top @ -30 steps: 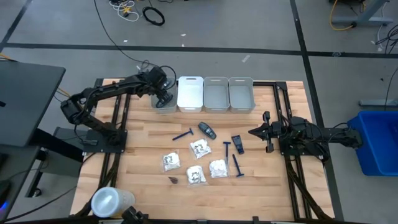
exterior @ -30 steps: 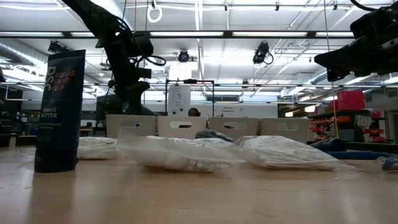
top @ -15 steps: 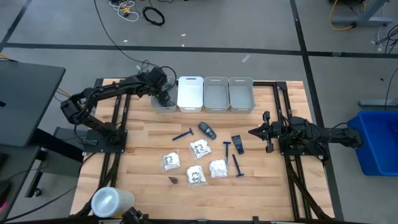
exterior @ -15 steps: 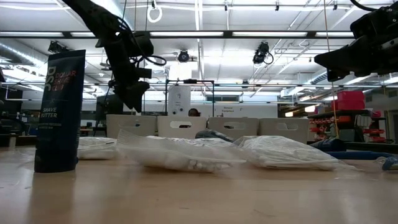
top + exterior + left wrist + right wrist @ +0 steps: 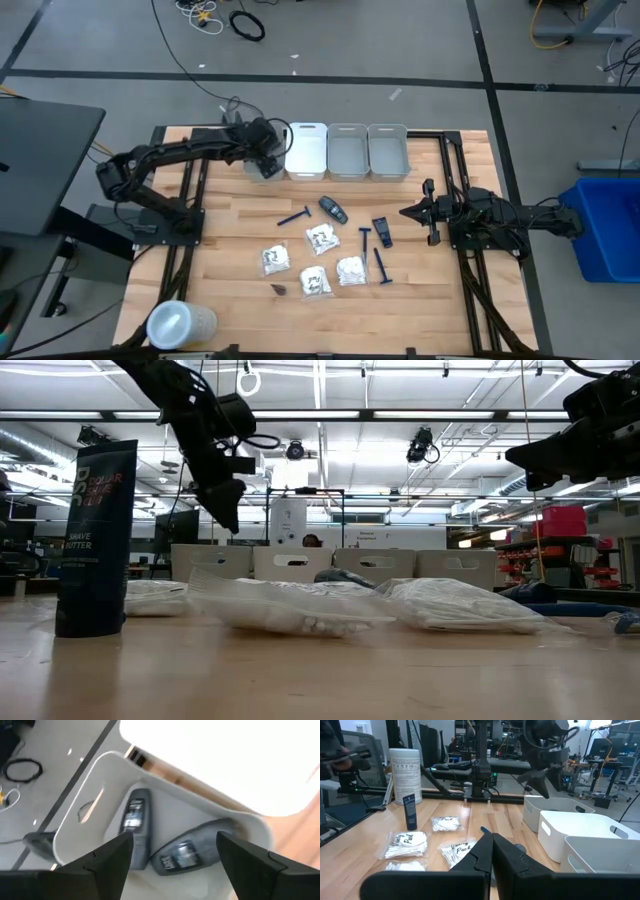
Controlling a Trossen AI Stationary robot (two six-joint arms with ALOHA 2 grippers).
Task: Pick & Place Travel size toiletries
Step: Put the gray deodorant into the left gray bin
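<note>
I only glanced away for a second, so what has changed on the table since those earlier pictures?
The left gripper, which was down in the leftmost bin, has lifted out and swung slightly toward the neighbouring white bin, its fingers open and empty. Two dark tubes lie in the leftmost bin. The right gripper stayed shut at the table's right, and the packets and razors on the table have not moved.

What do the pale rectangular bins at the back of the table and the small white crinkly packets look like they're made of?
The pale rectangular bins look like moulded plastic with a matte finish: smooth walls, rounded corners and cut-out handles. The small white crinkly packets seem to be thin clear plastic film, since it wrinkles and catches the light over white contents. The table looks like light wood, with visible plank strips.
</note>
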